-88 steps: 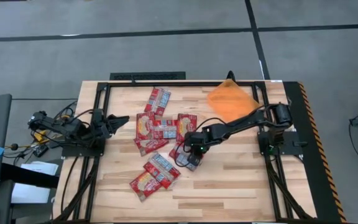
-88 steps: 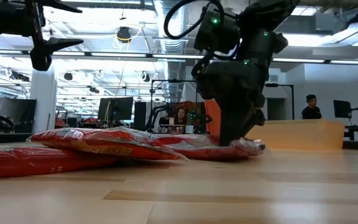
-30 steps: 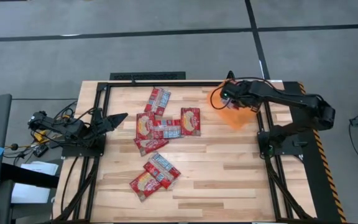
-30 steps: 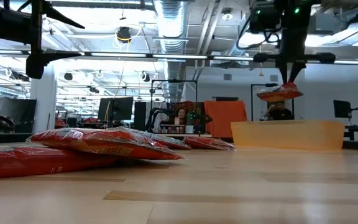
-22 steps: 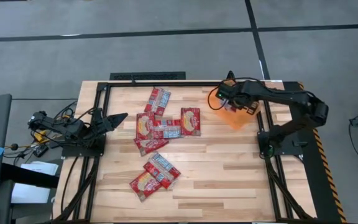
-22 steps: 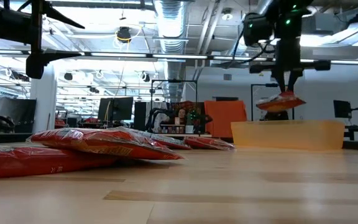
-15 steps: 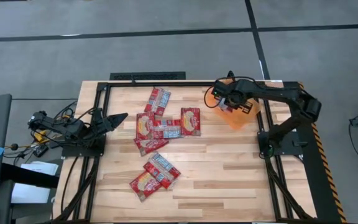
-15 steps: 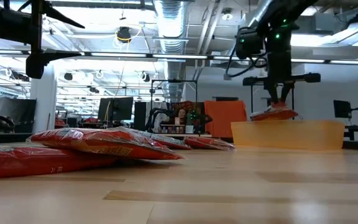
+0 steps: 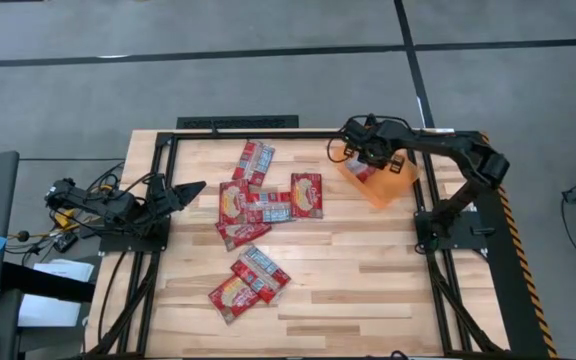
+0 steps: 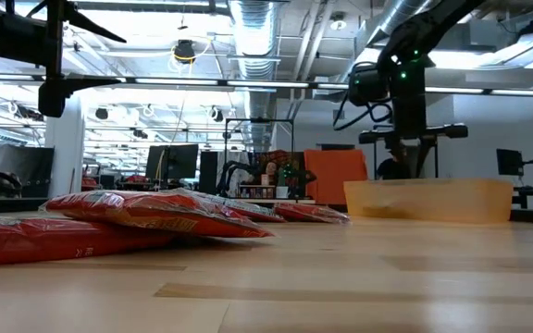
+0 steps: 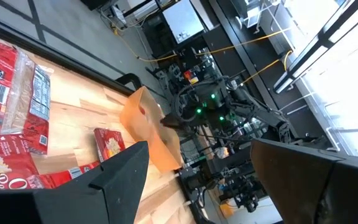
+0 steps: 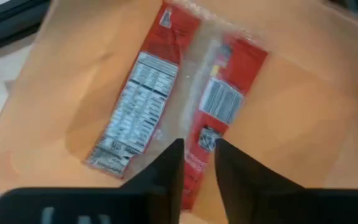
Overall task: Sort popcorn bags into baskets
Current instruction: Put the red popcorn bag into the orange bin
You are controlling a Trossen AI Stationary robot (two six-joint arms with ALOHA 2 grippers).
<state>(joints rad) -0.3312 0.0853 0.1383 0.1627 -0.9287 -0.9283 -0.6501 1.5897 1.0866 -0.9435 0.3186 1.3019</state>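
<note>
One red popcorn bag [image 12: 179, 93] lies flat on the floor of the orange basket [image 12: 291, 124] at the table's far right. My right gripper [image 12: 197, 152] hangs just over it, pointing steeply down, its fingers open by a narrow gap and clear of the bag. In the high view this gripper [image 9: 368, 158] is over the basket [image 9: 393, 185]. Several more popcorn bags [image 9: 263, 200] lie overlapping at the table's middle, and a pair [image 9: 248, 280] lies nearer the front. My left gripper [image 9: 193, 188] waits open at the table's left edge.
A black frame [image 9: 268, 133] runs round the tabletop. In the low view the basket's pale wall [image 10: 428, 199] hides the bag inside it. Bare wood lies between the bag cluster and the basket and along the table's near right.
My right gripper has sunk toward the basket with the popcorn bag hanging below it, drifting a little toward the table's left. It has opened and let go. The bag, held clear above the rim a second ago, now lies inside the basket.
</note>
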